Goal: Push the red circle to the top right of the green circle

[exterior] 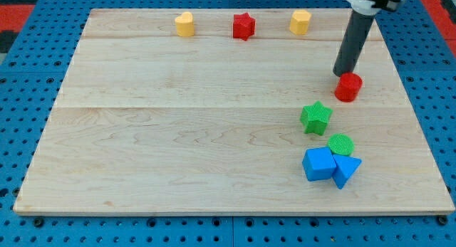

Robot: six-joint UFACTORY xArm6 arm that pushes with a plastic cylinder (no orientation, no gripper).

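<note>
A wooden board [214, 119] seen from above at a slant. My tip [345, 73], a plain dark rod with nothing to spread or pinch, touches the red circle [348, 87] at its 12 o'clock side, seemingly placed there to nudge it toward the view's bottom. The red circle sits at roughly 12 o'clock from the green circle [340, 144], well apart. A green star [315, 117] lies between them, slightly toward 10 o'clock of the green circle. A blue cube [318, 164] and blue triangle [346, 168] crowd the green circle's lower edge. The red circle probably needs shifting toward 5 o'clock
</note>
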